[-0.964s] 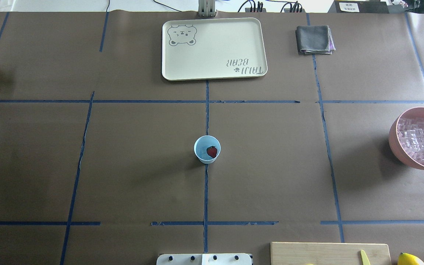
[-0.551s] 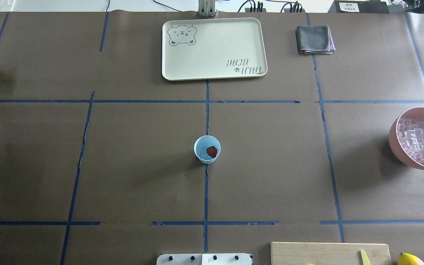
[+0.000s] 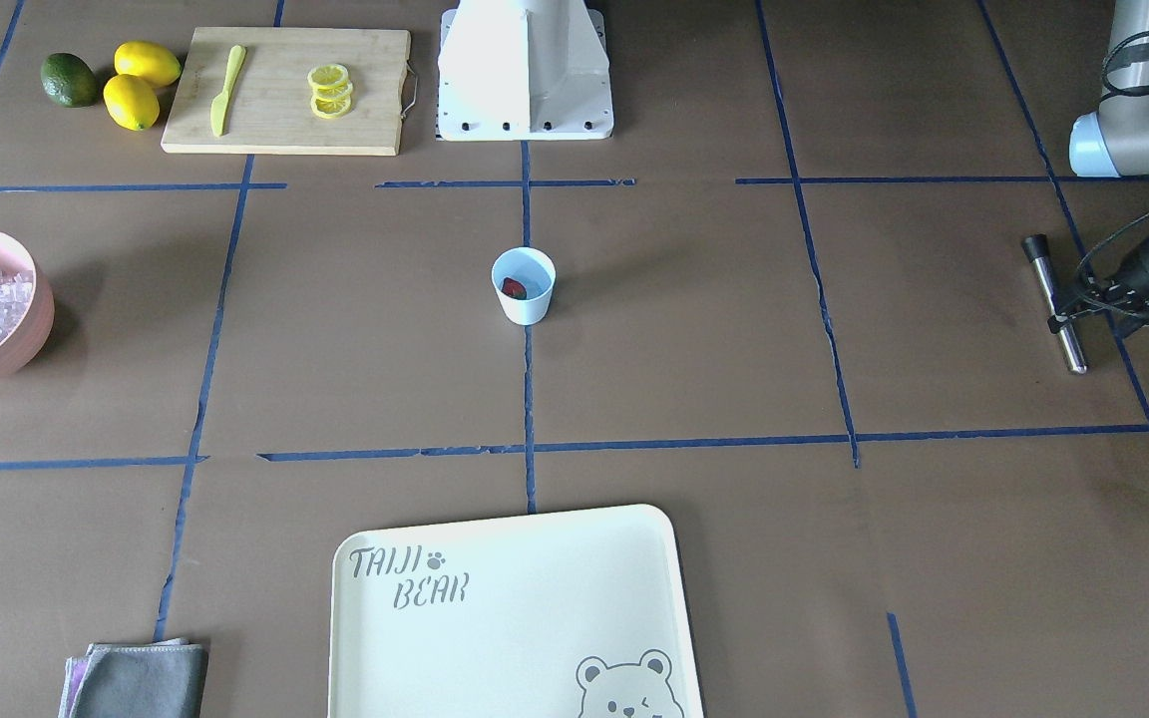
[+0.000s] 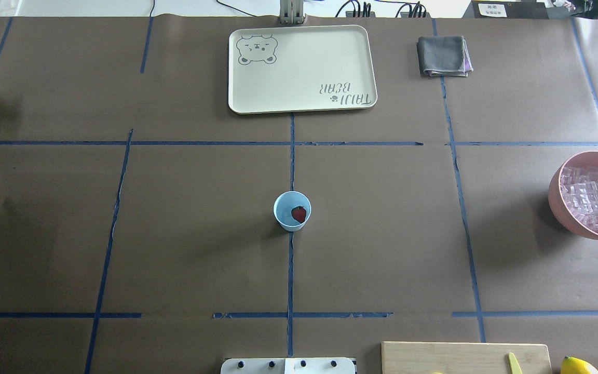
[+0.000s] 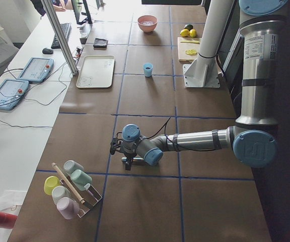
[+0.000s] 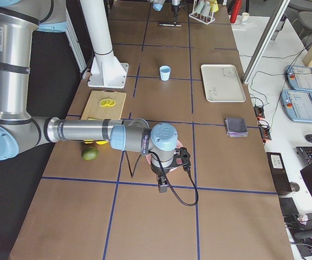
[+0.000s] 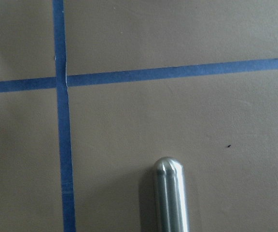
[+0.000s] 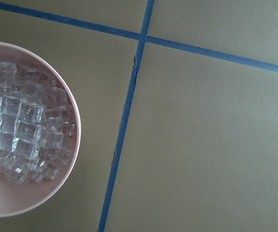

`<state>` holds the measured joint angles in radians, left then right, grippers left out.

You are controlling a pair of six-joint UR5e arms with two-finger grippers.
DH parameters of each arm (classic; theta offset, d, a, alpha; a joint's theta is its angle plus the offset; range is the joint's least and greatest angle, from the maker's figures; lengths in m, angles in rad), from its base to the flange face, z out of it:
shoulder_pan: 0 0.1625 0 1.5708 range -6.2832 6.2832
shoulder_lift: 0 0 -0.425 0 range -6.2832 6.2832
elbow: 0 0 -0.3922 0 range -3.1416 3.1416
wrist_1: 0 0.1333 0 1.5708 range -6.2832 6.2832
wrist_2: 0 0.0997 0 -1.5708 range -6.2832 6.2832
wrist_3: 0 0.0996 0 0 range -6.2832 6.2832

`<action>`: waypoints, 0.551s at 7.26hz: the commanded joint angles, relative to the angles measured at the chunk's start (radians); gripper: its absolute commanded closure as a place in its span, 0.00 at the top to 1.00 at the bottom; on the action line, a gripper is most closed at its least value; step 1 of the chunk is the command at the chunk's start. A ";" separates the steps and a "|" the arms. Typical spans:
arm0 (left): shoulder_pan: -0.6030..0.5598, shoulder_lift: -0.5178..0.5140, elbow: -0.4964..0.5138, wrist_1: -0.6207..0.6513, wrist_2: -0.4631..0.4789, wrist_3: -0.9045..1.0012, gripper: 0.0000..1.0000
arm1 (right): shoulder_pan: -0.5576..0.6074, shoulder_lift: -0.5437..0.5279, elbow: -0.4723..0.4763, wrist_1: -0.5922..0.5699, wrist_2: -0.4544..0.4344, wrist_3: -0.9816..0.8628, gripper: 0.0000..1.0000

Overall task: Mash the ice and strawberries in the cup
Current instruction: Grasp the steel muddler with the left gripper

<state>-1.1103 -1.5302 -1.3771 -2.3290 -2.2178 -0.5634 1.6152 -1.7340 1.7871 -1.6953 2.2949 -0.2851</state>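
Observation:
The cup (image 4: 292, 210) stands upright at the table's middle, also in the front view (image 3: 523, 285). One red strawberry (image 4: 299, 213) lies in it. The ice (image 4: 592, 198) fills the pink bowl (image 4: 556, 195) at the right edge; the right wrist view looks down on the ice (image 8: 18, 140). A steel rod (image 3: 1048, 279) lies at the left edge, and its rounded end shows in the left wrist view (image 7: 170, 193). My left gripper (image 3: 1065, 320) is down at the rod; its jaws are open. My right gripper (image 6: 163, 187) hovers by the bowl; I cannot tell its state.
A cream bear tray (image 4: 299, 67) and a grey cloth (image 4: 443, 55) lie at the far side. A cutting board (image 3: 285, 90) with lemon slices and a yellow knife, two lemons (image 3: 141, 80) and a green fruit (image 3: 68, 80) sit near the robot base (image 3: 525, 70).
My left gripper has come down onto the steel rod. The cup, strawberry and bowl have not moved.

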 commanded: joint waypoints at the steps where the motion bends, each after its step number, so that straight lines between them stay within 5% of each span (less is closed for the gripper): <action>1: 0.018 -0.008 0.006 -0.001 0.000 0.000 1.00 | 0.000 -0.004 0.001 0.000 0.000 0.000 1.00; 2: 0.018 -0.008 0.006 -0.003 0.000 0.000 0.95 | 0.000 -0.004 0.000 -0.001 0.000 -0.002 1.00; 3: 0.018 -0.010 0.004 -0.003 0.000 0.002 0.40 | 0.000 -0.007 0.000 0.000 0.000 -0.002 1.00; 4: 0.018 -0.010 0.004 -0.003 0.001 0.004 0.17 | 0.000 -0.009 0.001 0.000 0.000 -0.002 1.00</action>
<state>-1.0929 -1.5393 -1.3723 -2.3314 -2.2178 -0.5616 1.6153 -1.7403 1.7876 -1.6954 2.2948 -0.2867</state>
